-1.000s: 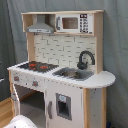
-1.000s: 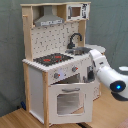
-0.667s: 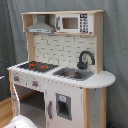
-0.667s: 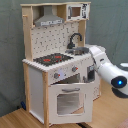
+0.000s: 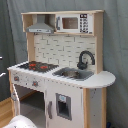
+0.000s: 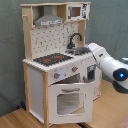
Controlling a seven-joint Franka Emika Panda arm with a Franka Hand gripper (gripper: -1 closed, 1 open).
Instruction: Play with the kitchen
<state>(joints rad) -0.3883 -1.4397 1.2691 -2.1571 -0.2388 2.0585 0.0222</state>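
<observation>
The kitchen (image 5: 65, 75) is a tall white and light-wood toy with a black-red hob (image 5: 39, 65), a black faucet (image 5: 85, 59), a sink (image 5: 74, 73), a grey hood (image 5: 41, 27) and a small microwave (image 5: 74, 23). In the second exterior view the kitchen (image 6: 60, 65) has its windowed oven door (image 6: 69, 100) hanging ajar below the knobs (image 6: 56, 75). My white arm (image 6: 107, 62) reaches in from the second exterior view's right. My gripper (image 6: 92, 73) is at the counter's right edge by the sink.
A grey curtain (image 5: 10, 30) hangs behind the kitchen. The kitchen stands on a wooden floor (image 6: 15, 119). A white part of the arm (image 5: 20, 122) shows at the bottom left of the first exterior view. The arm carries a blue light (image 6: 119, 74).
In the second exterior view the arm's blue-lit joint has risen a little and so has the gripper. The kitchen has not shifted.
</observation>
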